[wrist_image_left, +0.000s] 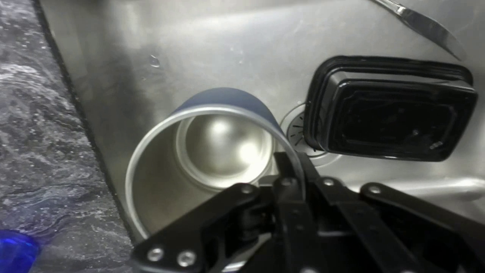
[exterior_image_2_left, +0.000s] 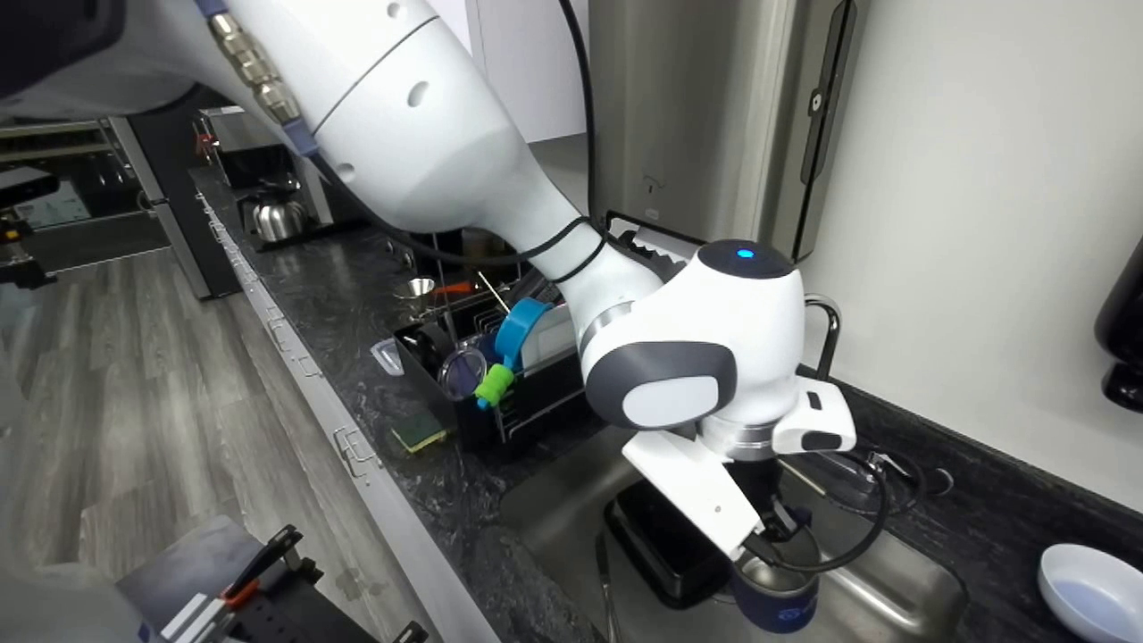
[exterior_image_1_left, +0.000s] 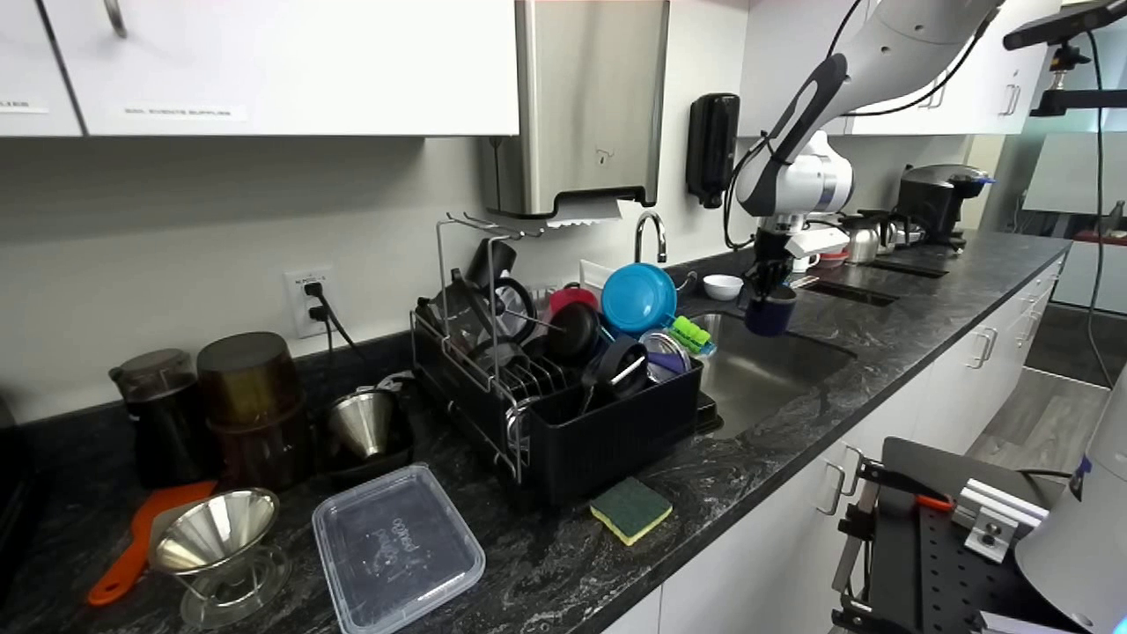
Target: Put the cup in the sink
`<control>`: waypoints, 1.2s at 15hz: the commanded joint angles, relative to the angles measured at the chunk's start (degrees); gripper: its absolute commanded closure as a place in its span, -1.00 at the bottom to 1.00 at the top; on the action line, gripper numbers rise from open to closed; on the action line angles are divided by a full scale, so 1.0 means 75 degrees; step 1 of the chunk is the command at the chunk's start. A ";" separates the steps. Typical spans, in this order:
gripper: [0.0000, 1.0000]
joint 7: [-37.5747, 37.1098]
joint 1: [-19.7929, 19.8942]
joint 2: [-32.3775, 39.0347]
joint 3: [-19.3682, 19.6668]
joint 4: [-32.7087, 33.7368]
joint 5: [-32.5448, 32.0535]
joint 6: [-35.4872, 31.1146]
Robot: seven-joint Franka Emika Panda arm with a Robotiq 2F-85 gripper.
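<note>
A dark blue cup (exterior_image_1_left: 770, 314) with a metal inside hangs upright over the sink (exterior_image_1_left: 775, 374) in an exterior view. The cup also shows in an exterior view (exterior_image_2_left: 775, 600), over the basin (exterior_image_2_left: 571, 500). In the wrist view the cup (wrist_image_left: 216, 151) is seen from above, open side up, and looks empty. My gripper (wrist_image_left: 295, 167) is shut on its rim, one finger inside and one outside. The gripper also shows in an exterior view (exterior_image_1_left: 768, 277). How far the cup's base is above the sink floor I cannot tell.
A black container (wrist_image_left: 392, 113) lies in the basin partly over the drain (wrist_image_left: 295, 132), right of the cup. A knife (wrist_image_left: 428, 30) lies beyond it. A full dish rack (exterior_image_1_left: 607, 440), a faucet (exterior_image_1_left: 651, 233) and a white bowl (exterior_image_1_left: 723, 286) stand around the sink.
</note>
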State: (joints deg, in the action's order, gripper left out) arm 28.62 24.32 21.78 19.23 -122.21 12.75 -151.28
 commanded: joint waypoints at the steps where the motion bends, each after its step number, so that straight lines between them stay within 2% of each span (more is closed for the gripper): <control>1: 0.85 -0.0163 0.0418 -0.0040 -0.0448 0.0026 -0.0229 0.0008; 9: 0.85 -0.0245 0.0434 -0.0042 -0.0436 0.0003 -0.0338 0.0012; 10: 0.96 -0.0277 0.0450 0.0152 -0.0436 0.0087 -0.0317 -0.0118; 18: 0.96 -0.0363 0.0975 0.1611 -0.0547 0.0694 -0.0591 -0.0107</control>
State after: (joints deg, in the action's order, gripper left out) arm 27.69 29.54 31.63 16.84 -119.62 10.78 -151.94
